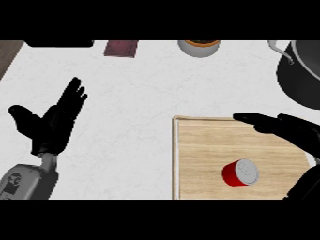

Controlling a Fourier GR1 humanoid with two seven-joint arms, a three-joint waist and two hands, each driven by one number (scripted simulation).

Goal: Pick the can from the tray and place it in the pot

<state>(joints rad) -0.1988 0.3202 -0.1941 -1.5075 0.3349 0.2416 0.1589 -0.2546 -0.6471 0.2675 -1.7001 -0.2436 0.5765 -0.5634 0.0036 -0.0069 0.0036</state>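
While the red can (240, 172) is seen upright on the wooden tray (197, 154), nothing is yet lifted; grasp, carry and placing remain. The right hand (287, 129) is held open above the tray, the left hand (51, 123) open, resting. The dark pot (308, 79) is cut off at the edge, its inside partly visible.
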